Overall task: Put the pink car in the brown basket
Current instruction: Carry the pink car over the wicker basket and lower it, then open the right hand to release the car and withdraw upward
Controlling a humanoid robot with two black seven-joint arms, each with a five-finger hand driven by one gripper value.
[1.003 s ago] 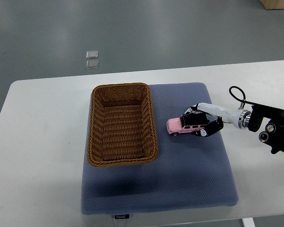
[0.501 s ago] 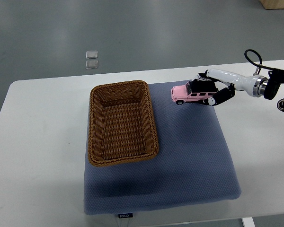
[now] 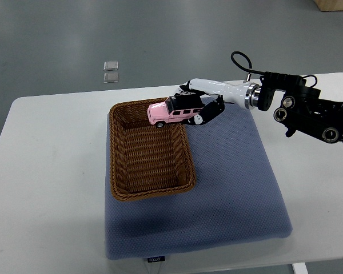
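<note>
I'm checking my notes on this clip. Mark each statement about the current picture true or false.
1. The right hand grips the pink car. True.
2. The car rests on the basket floor. False: it is held up in the hand, over the far end of the basket, near its right corner.
3. The basket stands on the blue mat. True.
4. The left hand is reaching into the basket. False: no left arm shows in the picture.
5. The car's front points to the picture's right. False: it points left, away from the hand.
</note>
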